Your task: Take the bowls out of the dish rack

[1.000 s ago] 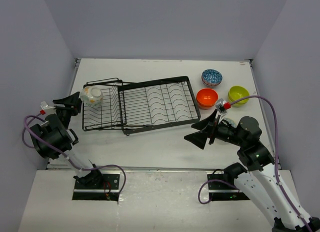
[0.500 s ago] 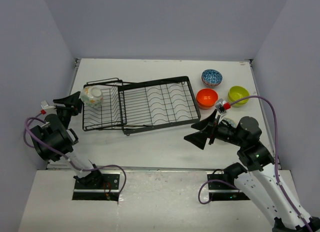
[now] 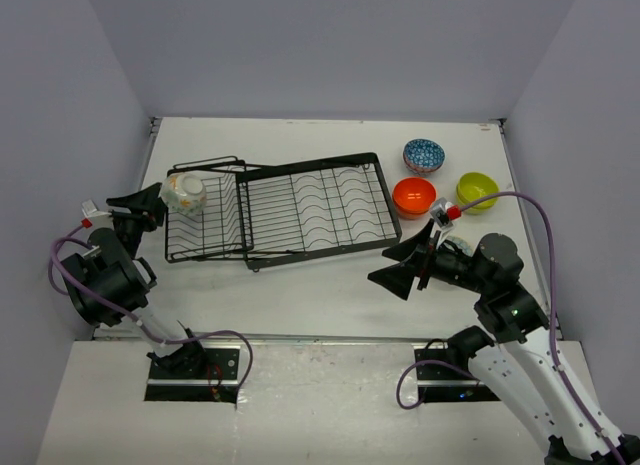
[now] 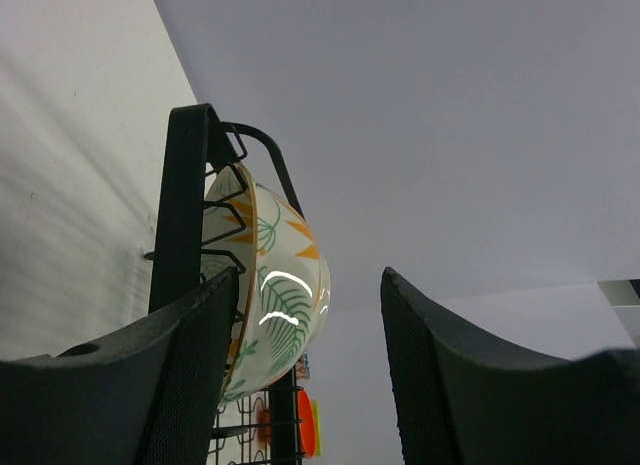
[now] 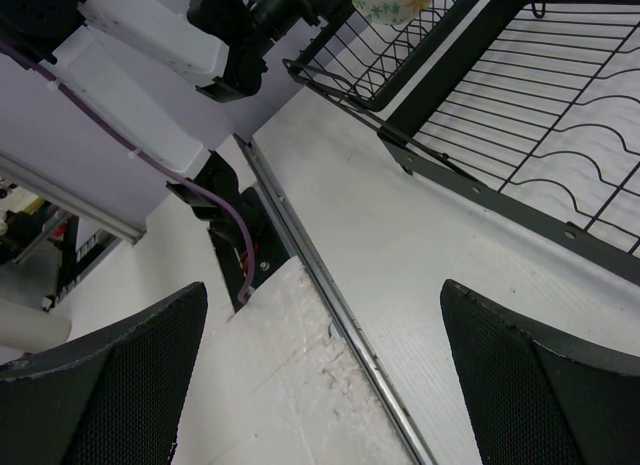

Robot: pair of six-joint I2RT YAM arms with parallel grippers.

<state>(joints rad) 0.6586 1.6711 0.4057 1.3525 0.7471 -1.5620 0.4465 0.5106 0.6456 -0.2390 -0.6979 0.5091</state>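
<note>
Your left pincer (image 3: 150, 207) is standing released, fingers apart and gripping nothing. The floral bowl (image 4: 275, 285) is sitting upside down just ahead of it, nearer one finger than the other, leaning in the basket end of the dish rack (image 3: 320, 248). Judge it as glazed ceramic: rigid, slippery, chippable, fairly light. Be taking it across the rim, one finger inside and one outside. Your right pincer (image 3: 392, 265) is hanging wide open and empty, with the rack just ahead of it.
</note>
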